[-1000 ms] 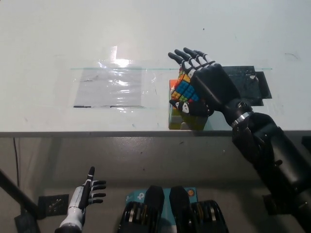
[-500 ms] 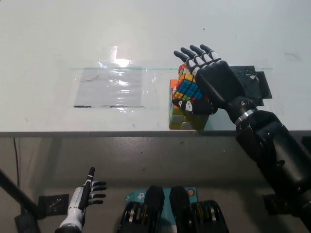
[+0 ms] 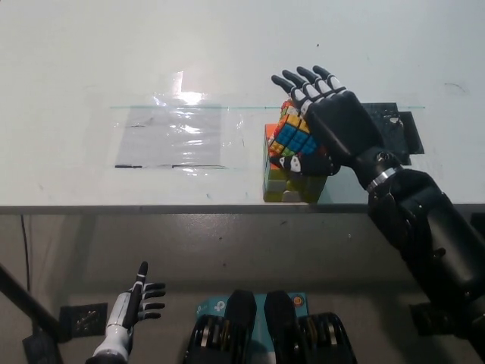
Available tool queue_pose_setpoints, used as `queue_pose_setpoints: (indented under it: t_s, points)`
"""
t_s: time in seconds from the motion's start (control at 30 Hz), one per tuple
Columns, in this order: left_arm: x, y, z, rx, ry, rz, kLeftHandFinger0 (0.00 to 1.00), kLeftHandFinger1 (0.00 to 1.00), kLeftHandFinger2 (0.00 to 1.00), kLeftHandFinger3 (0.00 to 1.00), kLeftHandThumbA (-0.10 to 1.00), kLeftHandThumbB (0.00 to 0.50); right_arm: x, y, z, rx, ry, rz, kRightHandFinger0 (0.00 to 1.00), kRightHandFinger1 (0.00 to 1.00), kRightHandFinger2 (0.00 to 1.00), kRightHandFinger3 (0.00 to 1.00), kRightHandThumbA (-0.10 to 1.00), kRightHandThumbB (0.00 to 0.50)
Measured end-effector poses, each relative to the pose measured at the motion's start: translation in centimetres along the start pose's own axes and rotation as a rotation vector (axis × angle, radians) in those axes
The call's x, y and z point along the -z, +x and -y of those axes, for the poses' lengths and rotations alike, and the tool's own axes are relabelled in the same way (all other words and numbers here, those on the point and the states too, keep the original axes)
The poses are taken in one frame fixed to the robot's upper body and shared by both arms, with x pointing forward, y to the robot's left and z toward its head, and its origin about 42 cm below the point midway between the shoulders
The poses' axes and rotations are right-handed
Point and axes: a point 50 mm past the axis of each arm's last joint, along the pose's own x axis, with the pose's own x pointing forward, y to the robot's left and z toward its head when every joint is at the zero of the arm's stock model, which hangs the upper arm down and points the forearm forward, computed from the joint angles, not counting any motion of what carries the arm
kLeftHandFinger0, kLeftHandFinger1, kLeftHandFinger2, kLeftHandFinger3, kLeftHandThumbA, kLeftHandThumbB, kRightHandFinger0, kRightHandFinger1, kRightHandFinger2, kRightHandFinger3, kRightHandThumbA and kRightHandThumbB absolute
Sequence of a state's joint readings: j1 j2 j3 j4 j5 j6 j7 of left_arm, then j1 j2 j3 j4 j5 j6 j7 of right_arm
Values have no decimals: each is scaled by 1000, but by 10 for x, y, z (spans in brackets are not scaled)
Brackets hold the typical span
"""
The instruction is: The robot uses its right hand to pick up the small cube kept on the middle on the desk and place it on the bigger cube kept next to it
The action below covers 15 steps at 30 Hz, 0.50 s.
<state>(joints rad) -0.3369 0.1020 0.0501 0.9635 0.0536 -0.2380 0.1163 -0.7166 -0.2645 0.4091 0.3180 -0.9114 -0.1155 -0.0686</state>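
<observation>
**Small cube sits on the big cube, black hand still around it**

Look at the near edge of the desk (image 3: 91, 53). The big cube (image 3: 282, 186) stands there, right by the edge. The small cube (image 3: 294, 136) is on top of it, tipped at an angle and not lying flat.

Your right robot hand (image 3: 322, 133) is over the small cube from the right side. Its palm is against the cube. The long fingers (image 3: 303, 85) point up and away from you, spread apart and nearly straight. The thumb is curled under the cube on the near side. You cannot tell for sure if the hand is still gripping the cube or only resting against it.

Compared with a second ago, the right robot hand has moved a little to the right and a little higher. The small cube has turned with it, so you now see more of its coloured face. The big cube has not moved.

A clear plastic sheet (image 3: 178, 136) lies flat on the desk to the left of the cubes. A black patch (image 3: 398, 133) lies on the desk behind the right arm.

Your left robot hand (image 3: 140, 299) rests low at the lower left, below the desk. It holds nothing, and its fingers are apart. It is just where it was before.
</observation>
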Motion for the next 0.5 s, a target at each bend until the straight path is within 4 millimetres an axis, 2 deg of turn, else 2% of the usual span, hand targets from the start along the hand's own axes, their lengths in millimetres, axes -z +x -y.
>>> queue_pose_setpoints:
  t_s: [0.03, 0.13, 0.27, 0.4, 0.43, 0.5]
  points:
    - [0, 0, 0, 0, 0, 0, 621, 587, 649, 596, 1000, 229, -1, 0, 1, 2, 3, 1, 1000, 1000, 1000, 1000, 968, 496]
    - [1, 0, 0, -1, -1, -2, 593, 559, 611, 544, 1000, 223, -9, 2, 10, 23, 27, 19, 1000, 1000, 1000, 1000, 986, 491]
    - [3, -1, 0, 0, -1, -9, 608, 575, 624, 555, 1000, 239, -25, 2, 24, 64, 54, 56, 1000, 1000, 1000, 1000, 971, 495]
    - [3, -1, -1, -2, -2, -9, 604, 576, 612, 540, 1000, 230, -32, -6, 27, 61, 85, 60, 1000, 1000, 1000, 1000, 971, 496]
    - [3, -1, -1, -2, -2, -9, 603, 573, 610, 546, 1000, 248, -33, -8, 27, 58, 93, 57, 1000, 1000, 1000, 1000, 967, 492]
    - [3, 0, -1, -2, -2, -9, 623, 578, 615, 568, 1000, 238, -34, -14, 26, 48, 114, 48, 1000, 1000, 1000, 1000, 977, 490]
